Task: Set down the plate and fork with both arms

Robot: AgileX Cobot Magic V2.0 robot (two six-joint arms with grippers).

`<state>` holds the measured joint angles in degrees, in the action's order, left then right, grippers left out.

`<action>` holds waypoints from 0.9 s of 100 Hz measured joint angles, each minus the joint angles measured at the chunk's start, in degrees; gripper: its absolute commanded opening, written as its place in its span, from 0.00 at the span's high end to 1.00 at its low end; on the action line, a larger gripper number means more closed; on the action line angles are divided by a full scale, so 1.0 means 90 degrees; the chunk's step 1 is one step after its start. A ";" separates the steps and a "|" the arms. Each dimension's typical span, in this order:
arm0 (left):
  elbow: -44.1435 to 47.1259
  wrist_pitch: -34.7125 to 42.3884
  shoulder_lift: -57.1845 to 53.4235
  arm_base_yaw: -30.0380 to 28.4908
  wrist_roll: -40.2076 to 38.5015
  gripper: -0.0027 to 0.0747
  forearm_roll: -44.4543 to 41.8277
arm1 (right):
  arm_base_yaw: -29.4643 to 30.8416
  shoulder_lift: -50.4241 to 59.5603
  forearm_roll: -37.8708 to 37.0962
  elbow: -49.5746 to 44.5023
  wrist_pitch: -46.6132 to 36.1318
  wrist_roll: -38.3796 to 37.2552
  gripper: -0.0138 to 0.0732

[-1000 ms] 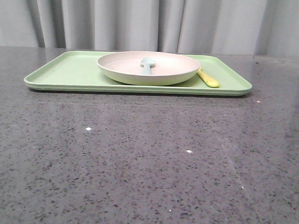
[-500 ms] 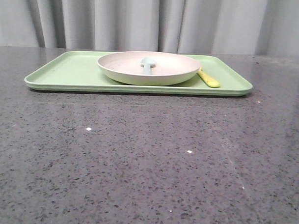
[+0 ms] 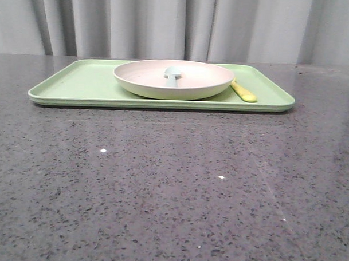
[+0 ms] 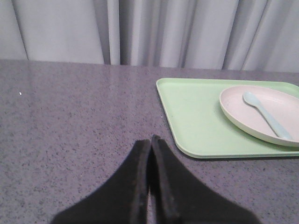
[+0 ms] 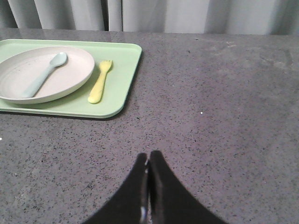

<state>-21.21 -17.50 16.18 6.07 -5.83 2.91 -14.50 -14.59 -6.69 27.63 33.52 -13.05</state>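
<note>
The pale pinkish plate rests on a light-green tray at the far side of the table. It also shows in the left wrist view, plate, and in the right wrist view, plate. The yellow fork lies flat on the tray just right of the plate, fork. My left gripper is shut and empty over bare table, off the tray's near left corner. My right gripper is shut and empty too, over bare table off the tray's right end. Neither gripper appears in the front view.
A pale blue-green spoon lies inside the plate, spoon, spoon. The dark speckled tabletop stretches in front of the tray. Grey curtains hang behind the table's far edge.
</note>
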 measured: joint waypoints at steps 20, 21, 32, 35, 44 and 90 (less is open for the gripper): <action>0.0947 0.0688 -0.0872 -0.0161 0.0000 0.99 -0.0290 | 0.0000 0.0000 0.0000 0.0000 0.0000 0.0000 0.92; 0.1020 0.0706 -0.0933 -0.0173 0.0000 0.99 -0.0323 | 0.0000 0.0000 0.0000 0.0000 0.0000 0.0000 0.92; 0.1563 0.0929 -0.1322 -0.0380 0.0011 0.99 -0.0323 | 0.0000 0.0000 0.0000 0.0000 0.0000 0.0000 0.92; 0.1696 0.0992 -0.1440 -0.0420 0.0011 0.99 -0.0323 | 0.0000 0.0000 0.0000 0.0000 0.0000 0.0000 0.92; 0.2113 0.1223 -0.1717 -0.0491 0.0011 0.99 -0.0323 | 0.0000 0.0000 -0.0011 0.0000 0.0000 0.0000 0.92; 0.2357 0.1406 -0.1820 -0.0500 0.0011 0.99 -0.0323 | 0.0000 0.0000 -0.0011 -0.0014 0.0000 0.0011 0.92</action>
<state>0.00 -4.85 -0.20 1.57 -5.73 0.00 -14.50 -14.59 -6.79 27.50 33.52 -12.95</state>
